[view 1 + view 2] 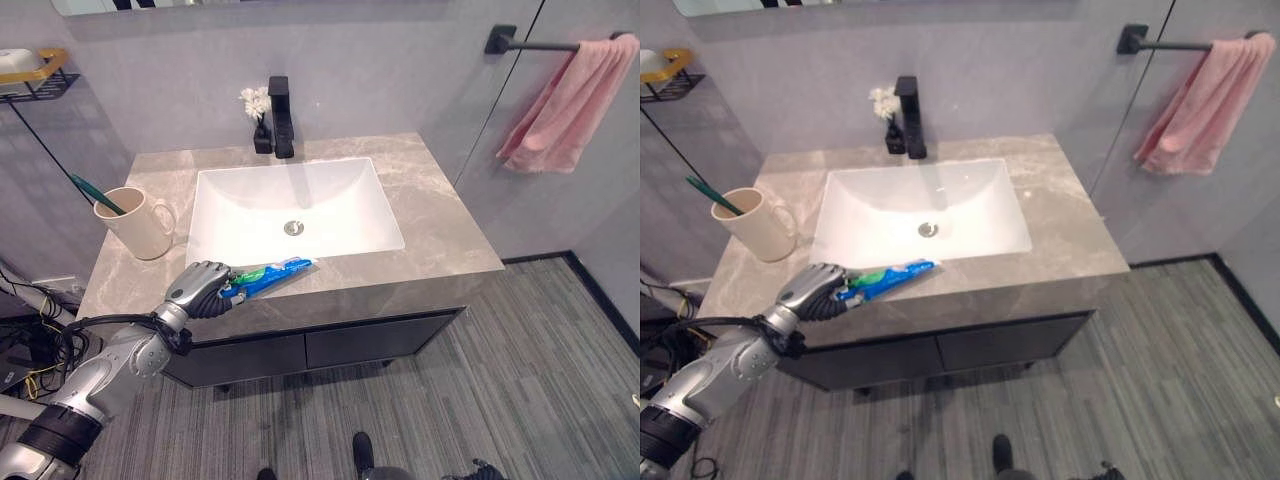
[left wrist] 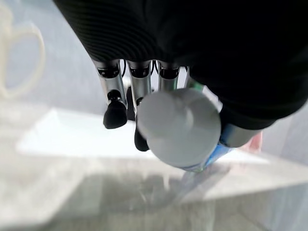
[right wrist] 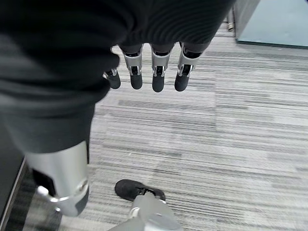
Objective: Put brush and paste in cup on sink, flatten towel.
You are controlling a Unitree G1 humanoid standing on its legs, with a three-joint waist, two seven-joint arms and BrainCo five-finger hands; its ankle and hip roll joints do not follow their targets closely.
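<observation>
Paste stage: left hand (image 1: 203, 287) fingers clamped on paste tube (image 1: 272, 274) at bench (image 1: 440, 235) front edge; next, lift and carry to cup (image 1: 133, 222), brush (image 1: 97, 194) already inside; right hand (image 3: 144, 72) fingers hang relaxed, apart.

From the head we look steeply down with both eyes on the sink (image 1: 290, 205), sharing counter, cup (image 1: 132, 222) at nine o'clock and towel (image 1: 565, 100) at two. Our left wrist camera sits very close, apparently facing the basin; the right faces floor.

right robot hand (image 3: 144, 72), fingers relaxed, above grey floor (image 3: 240, 134)
</observation>
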